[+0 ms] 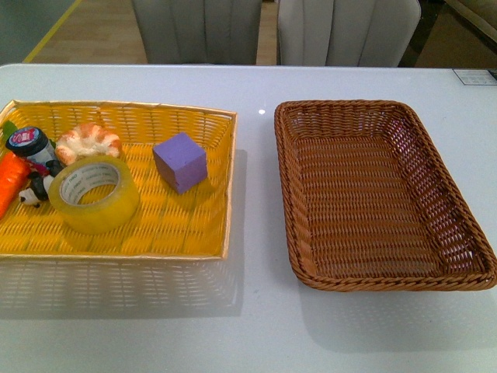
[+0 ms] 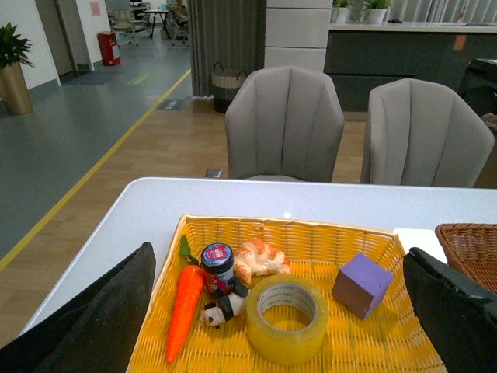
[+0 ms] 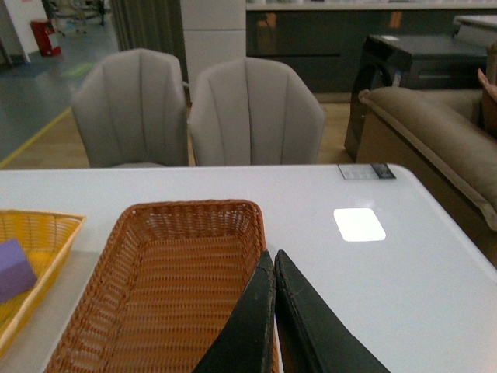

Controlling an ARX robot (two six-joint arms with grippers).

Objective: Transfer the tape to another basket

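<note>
1. On the white counter (image 1: 256, 334) you have two containers side by side and apart: a bright yellow woven basket (image 1: 230, 186) on the left and a dark brown rectangular wicker tray (image 1: 342, 104) on the right.
2. The wide roll of translucent yellowish packing tape (image 1: 95, 194) lies flat with its hole up in the yellow basket, in its near left part.
3. A croissant-shaped bread piece (image 1: 89, 141) sits just beyond the tape, and a purple cube (image 1: 180, 162) stands to its right, apart from it.
4. At the basket's left end are a small dark jar (image 1: 29, 143), an orange carrot (image 1: 11, 183) and a little black-and-white panda figure (image 1: 35, 193) just beside the tape.
5. The brown tray shows only its bare woven floor.
6. Your left jaws are spread wide and grip nothing. Their black fingers (image 2: 93, 318) frame the yellow basket from its near side.
7. Your right jaws are pressed together with nothing between them, their tips over the brown tray's right rim.
</note>
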